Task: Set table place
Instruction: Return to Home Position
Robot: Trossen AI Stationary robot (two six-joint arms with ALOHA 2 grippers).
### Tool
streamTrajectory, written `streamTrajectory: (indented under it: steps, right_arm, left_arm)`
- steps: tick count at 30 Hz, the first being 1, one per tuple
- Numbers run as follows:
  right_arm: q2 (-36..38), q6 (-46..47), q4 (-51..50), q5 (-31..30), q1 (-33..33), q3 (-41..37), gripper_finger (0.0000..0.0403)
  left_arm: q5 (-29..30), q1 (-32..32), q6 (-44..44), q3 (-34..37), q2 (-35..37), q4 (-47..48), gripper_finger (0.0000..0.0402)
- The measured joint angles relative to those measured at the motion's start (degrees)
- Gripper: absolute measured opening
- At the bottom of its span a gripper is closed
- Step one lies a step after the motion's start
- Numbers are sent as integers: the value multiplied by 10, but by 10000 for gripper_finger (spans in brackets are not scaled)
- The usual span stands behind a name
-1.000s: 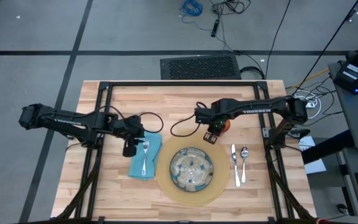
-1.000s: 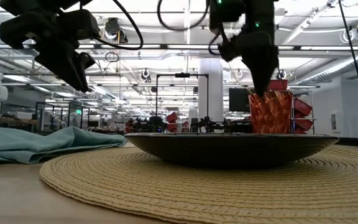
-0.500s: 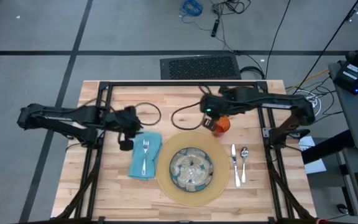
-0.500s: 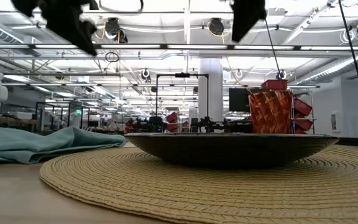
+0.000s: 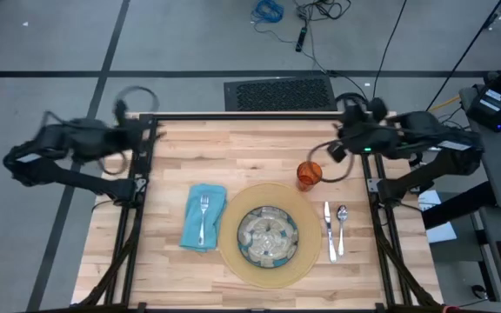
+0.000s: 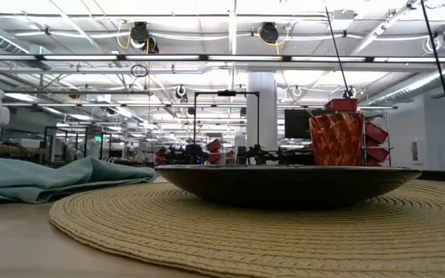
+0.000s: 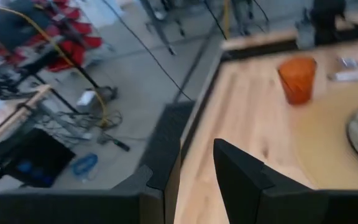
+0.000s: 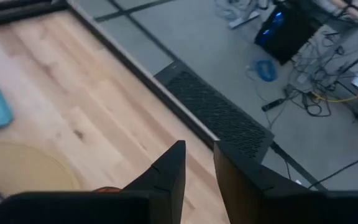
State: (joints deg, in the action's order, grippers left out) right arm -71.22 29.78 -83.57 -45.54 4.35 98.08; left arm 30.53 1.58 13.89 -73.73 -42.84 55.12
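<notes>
Tan woven mat (image 5: 230, 254), round, flat on light-plank worktop (image 5: 233, 148), toward the near edge at mid-width. Patterned glass plate (image 5: 268, 235) centred on mat. Teal cloth napkin (image 5: 192, 229) just left of mat, its edge at the mat's rim; touching or not, cannot tell. Silver fork (image 5: 203, 214) lengthwise on napkin. Silver knife (image 5: 328, 228) just right of mat; silver spoon (image 5: 341, 228) beside knife on the outer side, parallel to it. Small orange cup (image 5: 310, 174) upright at the mat's far right rim, faceted sides plain from table height, standing behind plate.

Left claw (image 7: 196, 158) raised over the far left corner of worktop, well apart from napkin; fingers drawn close with a narrow slit between, nothing pinched.

Right claw (image 8: 197, 146) raised over the far right edge of worktop, near cup but clear of it; fingers likewise close together, nothing pinched.

Black frame rail (image 5: 233, 116) along the far edge. Grey floor (image 5: 190, 43) around, with a dark grille panel (image 5: 281, 94) and loose cables (image 5: 307, 17) beyond the far side.
</notes>
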Motion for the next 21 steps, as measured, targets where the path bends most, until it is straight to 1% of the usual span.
streamTrajectory:
  steps: [6,8,11,14,15,16,18,20,21]
  right_arm:
    - [55,61,-63,-47,38,0,75]
    - [74,72,-62,-57,50,-6,75]
    - [111,78,-63,-55,67,-32,75]
    - [162,100,-64,-51,76,-84,75]
    - [182,107,-64,-46,79,-107,75]
    - [202,110,-64,-34,82,-131,75]
    - [241,109,-65,5,90,-183,75]
    - [278,94,-56,38,101,-240,75]
    - [296,86,-40,50,109,-271,75]
  left_arm:
    - [36,0,-28,-55,53,32,83]
    - [48,0,-31,-68,71,58,83]
    - [77,0,-68,-88,100,138,83]
    - [77,0,-138,-99,127,244,83]
    - [63,0,-160,-101,135,277,83]
    - [32,0,-177,-101,144,304,83]
    - [-53,0,-192,-99,158,345,83]
    - [-119,0,-192,-93,177,349,83]
    - [-139,-1,-190,-88,189,346,83]
